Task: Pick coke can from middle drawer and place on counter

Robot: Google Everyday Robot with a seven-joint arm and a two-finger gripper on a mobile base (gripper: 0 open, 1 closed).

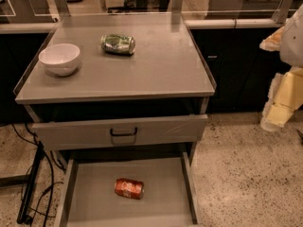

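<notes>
The coke can (129, 188) lies on its side on the floor of the open middle drawer (90, 193), near the drawer's middle. The counter (156, 65) is the flat grey cabinet top above it. My gripper (280, 105) hangs at the right edge of the view, beside the cabinet at about the height of the counter. It is well to the right of the drawer and far from the can, and it holds nothing that I can see.
A white bowl (59, 58) stands at the counter's left. A green-and-silver can (118, 44) lies on its side at the back middle. The upper drawer front with a black handle (123, 132) is slightly out. Black cables (33, 183) run on the floor at left.
</notes>
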